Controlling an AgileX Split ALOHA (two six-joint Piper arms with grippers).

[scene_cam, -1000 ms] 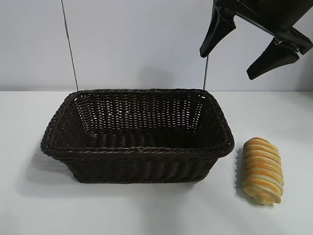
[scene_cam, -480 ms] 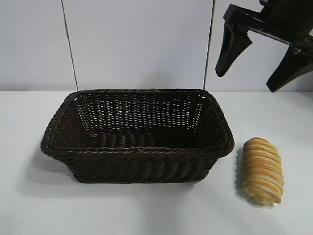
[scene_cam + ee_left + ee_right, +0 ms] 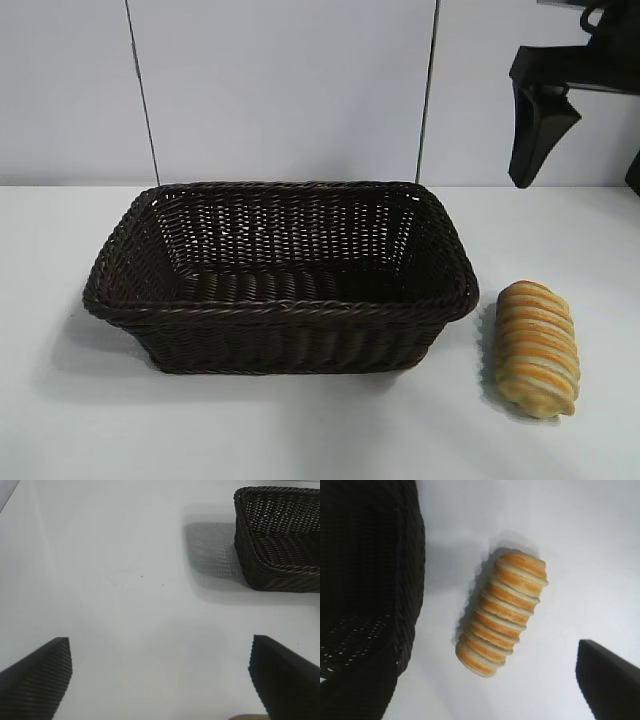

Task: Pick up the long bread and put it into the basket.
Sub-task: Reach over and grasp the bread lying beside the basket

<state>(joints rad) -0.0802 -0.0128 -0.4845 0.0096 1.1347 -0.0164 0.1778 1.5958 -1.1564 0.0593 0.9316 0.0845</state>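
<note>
Long bread (image 3: 538,348) beside basket (image 3: 280,310); right gripper (image 3: 585,135) spread wide, empty, half cropped.

The black right gripper (image 3: 585,140), jaws wide apart, has been swung rightward and is now partly cut off at the frame edge.

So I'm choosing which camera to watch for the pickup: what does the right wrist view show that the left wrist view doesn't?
Only the right wrist view shows the long bread, lying on the white table beside the basket, not touching it, with both dark fingers of the right gripper at the frame's edges. Only the left wrist view shows the left gripper, open over bare table, away from the basket. It shows no bread. Both show part of the basket's woven side and rim, and the table.
</note>
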